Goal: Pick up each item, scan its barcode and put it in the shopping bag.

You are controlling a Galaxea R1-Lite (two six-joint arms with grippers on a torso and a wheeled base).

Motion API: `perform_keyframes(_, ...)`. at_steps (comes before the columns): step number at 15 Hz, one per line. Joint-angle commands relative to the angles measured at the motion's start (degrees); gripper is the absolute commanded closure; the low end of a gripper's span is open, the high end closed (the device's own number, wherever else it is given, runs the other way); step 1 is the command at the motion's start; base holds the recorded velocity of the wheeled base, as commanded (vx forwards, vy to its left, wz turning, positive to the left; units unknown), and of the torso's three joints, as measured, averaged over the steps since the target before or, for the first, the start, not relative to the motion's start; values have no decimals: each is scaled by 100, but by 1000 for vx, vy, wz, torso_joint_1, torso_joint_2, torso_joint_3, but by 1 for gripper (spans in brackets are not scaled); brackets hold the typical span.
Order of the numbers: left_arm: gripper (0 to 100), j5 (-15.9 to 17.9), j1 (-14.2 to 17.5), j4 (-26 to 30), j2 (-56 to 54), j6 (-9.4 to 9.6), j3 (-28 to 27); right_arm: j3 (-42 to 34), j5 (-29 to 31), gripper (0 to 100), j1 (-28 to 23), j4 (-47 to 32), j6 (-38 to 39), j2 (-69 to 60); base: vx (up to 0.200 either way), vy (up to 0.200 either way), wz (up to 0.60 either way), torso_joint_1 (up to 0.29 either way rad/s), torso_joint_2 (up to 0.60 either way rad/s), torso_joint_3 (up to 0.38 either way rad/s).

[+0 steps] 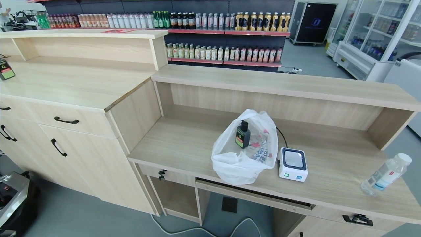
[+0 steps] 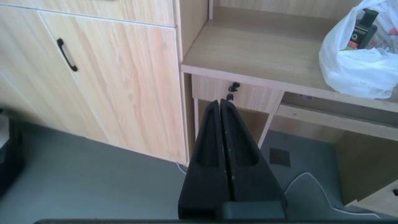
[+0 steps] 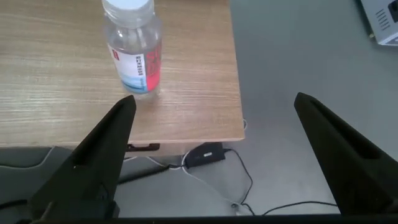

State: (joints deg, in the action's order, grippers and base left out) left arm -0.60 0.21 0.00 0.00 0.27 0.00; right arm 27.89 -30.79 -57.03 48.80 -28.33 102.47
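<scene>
Right gripper [image 3: 214, 102], fingers spread wide, hangs off the right end of the light wooden counter [image 1: 184, 141]; a clear white-capped plastic bottle [image 3: 132, 53] stands at that end; left gripper [image 2: 220, 104], fingers pressed together, low before its left end; white plastic shopping bag [image 1: 245, 158] mid-counter holds a dark pump bottle [image 1: 243, 135].

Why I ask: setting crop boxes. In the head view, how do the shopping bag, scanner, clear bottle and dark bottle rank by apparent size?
1. shopping bag, clearly largest.
2-3. scanner and clear bottle look alike, so unranked.
4. dark bottle inside the bag, smallest.
</scene>
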Motion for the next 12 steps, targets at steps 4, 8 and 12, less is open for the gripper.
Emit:
perform_keyframes(4, 100, -2, 6, 0, 0, 8, 0, 278, -261, 0, -27, 903, -76, 1301, 0, 0, 0, 0, 0, 0)
perform_keyframes(8, 100, -2, 6, 0, 0, 0, 0, 296, -269, 0, 78, 1519, -392, 2031, 0, 0, 0, 0, 0, 0)
perform_keyframes(12, 100, -2, 6, 0, 0, 0, 0, 419, -559, 0, 368, 1940, -392, 2444, 0, 0, 0, 0, 0, 0)
